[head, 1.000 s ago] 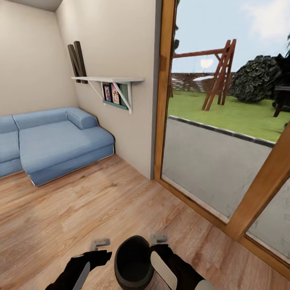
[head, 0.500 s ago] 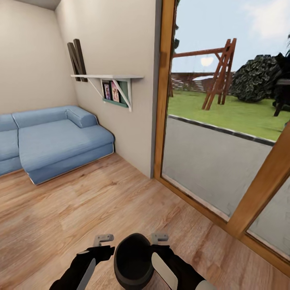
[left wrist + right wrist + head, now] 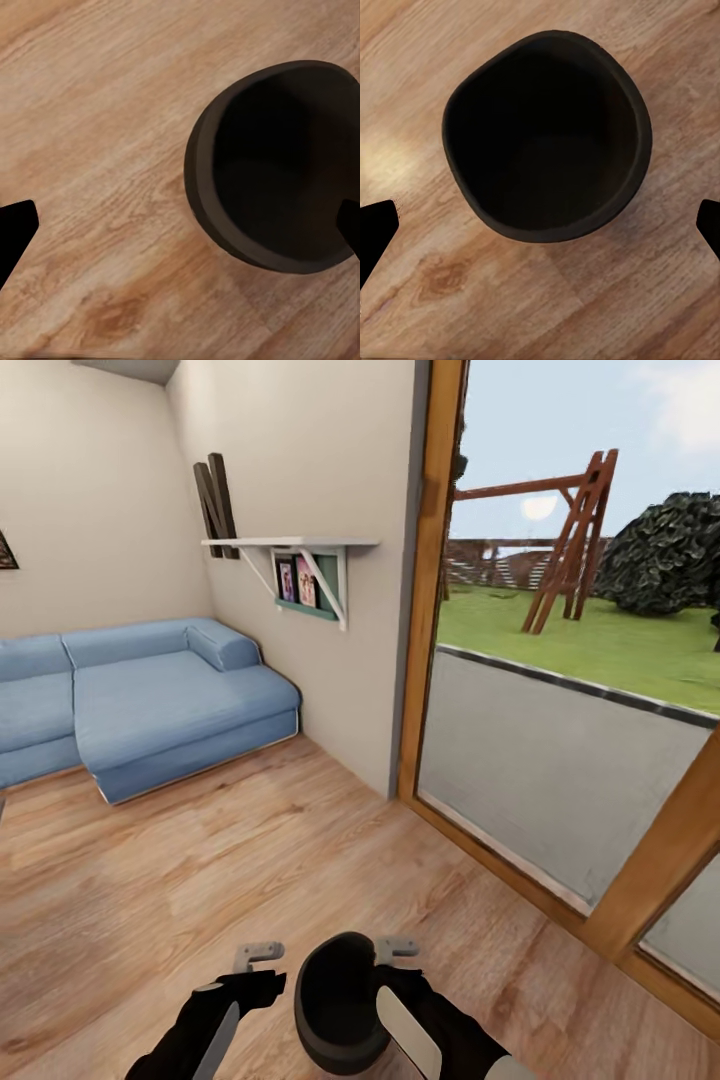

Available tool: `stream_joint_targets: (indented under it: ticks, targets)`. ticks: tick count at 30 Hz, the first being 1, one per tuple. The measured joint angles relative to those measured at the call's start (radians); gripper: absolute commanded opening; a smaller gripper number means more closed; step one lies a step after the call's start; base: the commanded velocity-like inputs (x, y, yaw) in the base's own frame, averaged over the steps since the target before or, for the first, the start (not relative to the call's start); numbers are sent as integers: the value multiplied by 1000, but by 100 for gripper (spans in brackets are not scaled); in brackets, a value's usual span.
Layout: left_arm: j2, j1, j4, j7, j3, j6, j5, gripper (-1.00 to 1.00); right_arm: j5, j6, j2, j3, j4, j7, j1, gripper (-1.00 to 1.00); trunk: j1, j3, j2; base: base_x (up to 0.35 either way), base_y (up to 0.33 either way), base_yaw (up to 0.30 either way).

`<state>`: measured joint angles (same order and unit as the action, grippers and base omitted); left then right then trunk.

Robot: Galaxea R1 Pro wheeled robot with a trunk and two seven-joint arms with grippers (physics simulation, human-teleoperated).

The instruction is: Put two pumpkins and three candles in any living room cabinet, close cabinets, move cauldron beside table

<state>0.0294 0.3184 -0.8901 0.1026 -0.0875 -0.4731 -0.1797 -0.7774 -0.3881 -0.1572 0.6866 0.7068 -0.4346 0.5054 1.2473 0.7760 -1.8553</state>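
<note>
The cauldron [image 3: 338, 1000], a round black pot with an open mouth, shows at the bottom of the head view between my two arms, over the wooden floor [image 3: 200, 880]. My left gripper [image 3: 245, 985] hangs to its left; in the left wrist view that gripper [image 3: 180, 232] is open, with the cauldron [image 3: 274, 169] off to one side. My right gripper [image 3: 540, 225] is open and points straight down over the cauldron [image 3: 547, 135], its fingertips [image 3: 376, 225] wide apart and clear of the rim. The pumpkins, candles, cabinet and table are out of view.
A blue corner sofa [image 3: 150, 705] stands against the far wall at the left. A white wall shelf [image 3: 290, 545] with photos juts out above it. A wood-framed glass door [image 3: 430, 610] onto a yard runs along the right.
The whole picture has shifted right and a little up, so the camera has turned left. A dark frame edge has come in on the left wall. Arms and cauldron keep their places.
</note>
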Motion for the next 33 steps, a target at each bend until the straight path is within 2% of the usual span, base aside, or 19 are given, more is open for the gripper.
stream_joint_targets:
  ticks: [5, 13, 18, 25, 28, 30, 31, 33]
  targets:
    - [0, 0, 0, -1, 0, 0, 0, 100, 0, 0, 0, 0, 0, 0, 0, 100, 19, 16, -35, 0, 0, 105]
    - [0, 0, 0, -1, -4, 2, 0, 100, -5, 0, 0, 0, 0, 0, 0, 100, 19, 16, -35, 0, 0, 8]
    - [0, 0, 1, 0, -35, 3, 2, 100, -5, 1, 0, 0, 0, 0, 0, 100, 19, 16, -35, 36, 0, 42]
    - [-1, 0, 2, 0, -41, 5, 2, 100, 5, -11, -1, 0, 32, -8, 0, 100, 19, 16, -35, 17, 0, 11]
    - [-1, 0, 2, 0, -41, 5, 3, 100, 8, -65, -1, -3, 126, -37, 0, 100, 19, 16, -35, 2, 0, 1]
    - [-2, 0, 2, 0, -42, 5, 2, 100, 6, -167, -3, -9, 250, -103, 0, 100, 19, 16, -35, 0, 0, 0]
    - [-2, 0, 2, 0, -42, 5, 2, 100, 5, -193, -4, -11, 284, -126, 0, 100, 19, 16, -35, 0, 0, 0]
    - [-5, 0, 1, 0, -42, 4, 2, 100, -2, -261, -4, -15, 385, -217, 0, 100, 19, 16, -35, 0, 0, 0]
